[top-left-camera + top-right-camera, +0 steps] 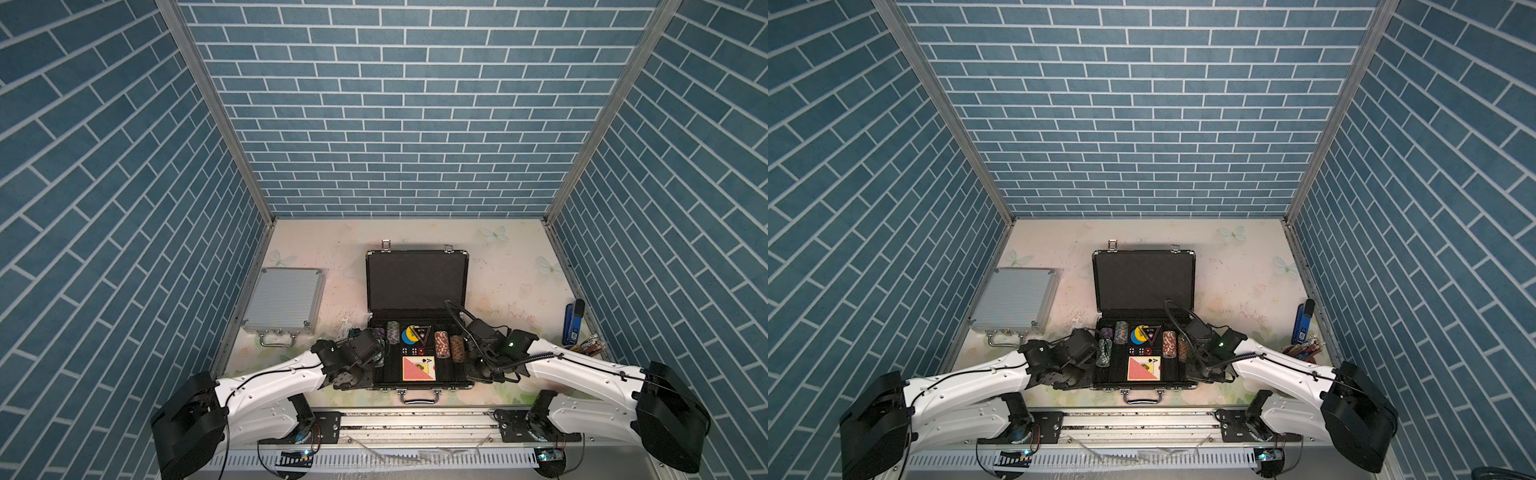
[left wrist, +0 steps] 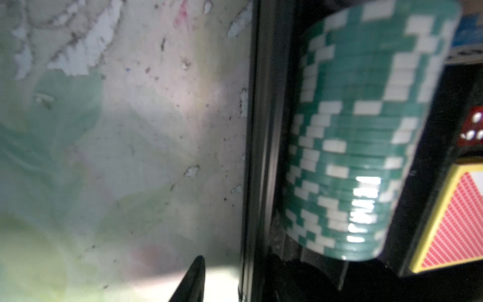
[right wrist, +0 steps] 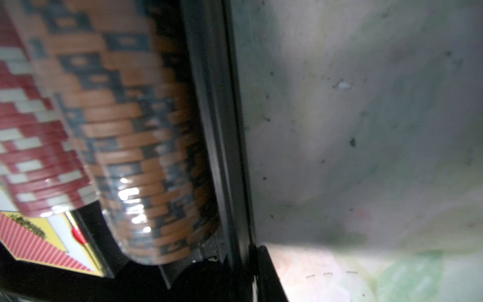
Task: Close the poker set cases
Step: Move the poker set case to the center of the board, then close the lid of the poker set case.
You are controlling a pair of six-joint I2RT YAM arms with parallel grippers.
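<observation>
The larger black case (image 1: 417, 282) (image 1: 1144, 280) lies open mid-table in both top views, its lid raised at the back and showing black lining. Its base holds chip stacks, dice and a card deck. The smaller silver case (image 1: 284, 301) (image 1: 1016, 300) lies shut at the left. My left gripper (image 1: 371, 368) (image 2: 245, 274) straddles the base's left wall (image 2: 257, 157), open; its outer finger (image 2: 194, 279) stands clear of the wall. My right gripper (image 1: 473, 369) (image 3: 235, 264) is shut on the base's right wall (image 3: 217, 130), with the outer finger (image 3: 268, 272) pressed against it.
Green chips (image 2: 360, 130) lie just inside the left wall, brown chips (image 3: 136, 130) just inside the right. A cup of pens (image 1: 587, 347) and a blue object (image 1: 573, 320) stand at the right edge. Brick-patterned walls enclose the table on three sides.
</observation>
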